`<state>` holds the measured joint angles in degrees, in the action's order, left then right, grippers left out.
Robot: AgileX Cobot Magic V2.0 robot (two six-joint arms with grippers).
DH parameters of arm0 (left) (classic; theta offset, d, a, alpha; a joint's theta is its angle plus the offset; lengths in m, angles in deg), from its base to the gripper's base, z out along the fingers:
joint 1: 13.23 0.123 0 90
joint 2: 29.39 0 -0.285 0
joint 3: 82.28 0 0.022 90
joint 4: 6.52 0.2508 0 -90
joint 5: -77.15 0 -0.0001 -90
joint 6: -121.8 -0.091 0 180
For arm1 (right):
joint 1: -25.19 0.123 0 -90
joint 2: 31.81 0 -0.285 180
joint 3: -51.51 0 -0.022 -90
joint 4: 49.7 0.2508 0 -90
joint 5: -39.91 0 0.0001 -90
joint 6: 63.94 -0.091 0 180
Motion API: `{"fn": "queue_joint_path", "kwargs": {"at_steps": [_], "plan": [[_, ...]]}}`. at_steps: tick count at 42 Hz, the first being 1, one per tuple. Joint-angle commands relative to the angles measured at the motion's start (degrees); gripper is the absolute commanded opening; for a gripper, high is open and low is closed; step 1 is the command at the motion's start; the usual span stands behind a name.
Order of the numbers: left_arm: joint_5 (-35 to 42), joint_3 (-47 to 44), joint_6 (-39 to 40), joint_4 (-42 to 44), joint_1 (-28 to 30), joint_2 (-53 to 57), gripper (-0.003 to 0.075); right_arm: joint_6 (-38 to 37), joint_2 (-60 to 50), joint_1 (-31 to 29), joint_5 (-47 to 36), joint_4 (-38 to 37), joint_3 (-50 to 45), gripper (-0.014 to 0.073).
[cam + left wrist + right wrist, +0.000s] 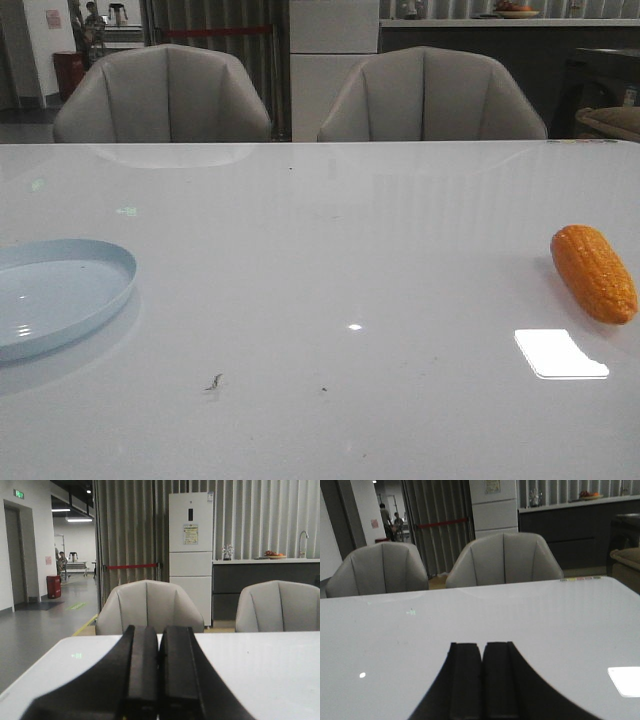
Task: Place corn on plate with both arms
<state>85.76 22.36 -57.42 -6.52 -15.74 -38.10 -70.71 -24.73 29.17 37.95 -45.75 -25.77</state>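
Note:
The orange corn (594, 272) lies on the white table at the right edge of the front view. The pale blue plate (55, 292) sits at the left edge, partly cut off. Neither arm shows in the front view. My left gripper (159, 632) appears in its wrist view with both black fingers pressed together, holding nothing. My right gripper (482, 647) appears in its wrist view, also shut and empty. Neither wrist view shows the corn or the plate.
Two grey chairs (165, 95) (432, 95) stand behind the table's far edge. A bright light patch (560, 354) reflects on the table near the corn. A small dark speck (213, 381) lies near the front middle.

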Motion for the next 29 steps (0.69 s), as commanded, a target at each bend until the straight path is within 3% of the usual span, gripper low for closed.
{"fn": "queue_joint_path", "kwargs": {"at_steps": [1, 8, 17, 23, 29], "plan": [[6.0, 6.0, 0.4, 0.0, 0.1, -1.0, 0.009, 0.3, -0.4, 0.1, -6.6, -0.5, 7.1, 0.0056], [6.0, 17.0, 0.4, 4.6, 0.1, -6.7, 0.009, 0.3, 10.1, 0.1, -5.9, -4.5, 20.5, 0.0057], [6.0, 31.0, 0.4, 8.4, 0.1, -23.9, 0.009, 0.3, 31.1, 0.1, -12.5, -5.8, 35.0, 0.0057], [6.0, 32.9, 0.4, 8.4, 0.1, -34.6, 0.009, 0.3, 41.8, 0.1, -12.2, -5.8, 37.0, 0.0057], [5.8, 32.9, 0.4, 8.3, 0.1, -42.5, 0.009, 0.3, 49.6, 0.1, -6.4, -5.7, 36.9, 0.0057]]}}
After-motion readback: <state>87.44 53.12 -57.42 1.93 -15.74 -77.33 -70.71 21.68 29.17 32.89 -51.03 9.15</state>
